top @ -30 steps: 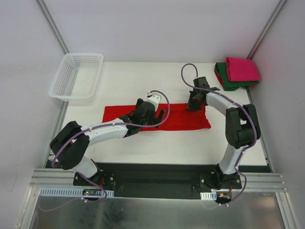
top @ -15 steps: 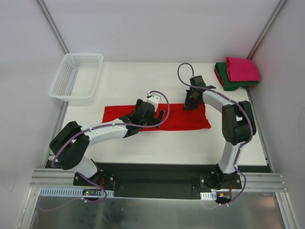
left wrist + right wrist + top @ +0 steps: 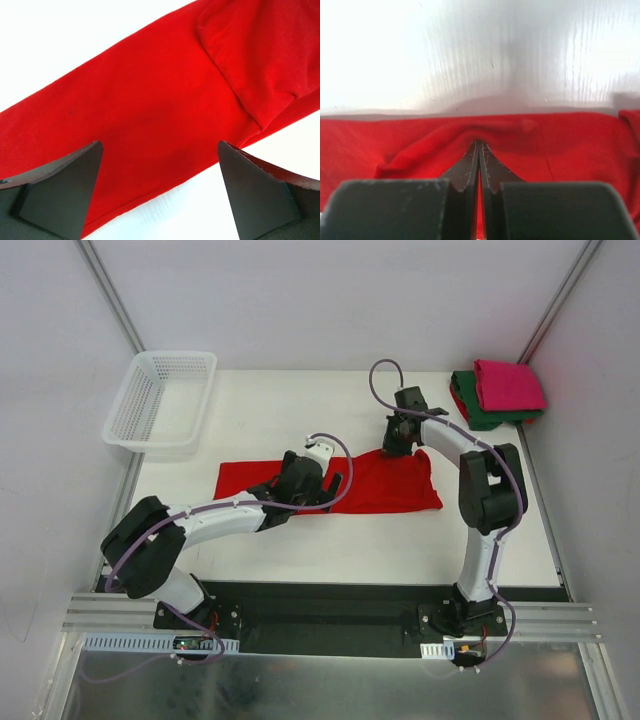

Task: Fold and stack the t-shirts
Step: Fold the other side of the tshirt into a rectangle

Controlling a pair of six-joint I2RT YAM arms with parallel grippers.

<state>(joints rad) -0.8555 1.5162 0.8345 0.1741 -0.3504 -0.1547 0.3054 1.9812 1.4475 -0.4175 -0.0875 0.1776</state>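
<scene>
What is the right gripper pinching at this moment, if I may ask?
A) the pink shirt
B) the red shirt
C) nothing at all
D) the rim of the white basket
B: in the right wrist view the right gripper is shut with a fold of the red shirt bunched up between its fingertips.
</scene>
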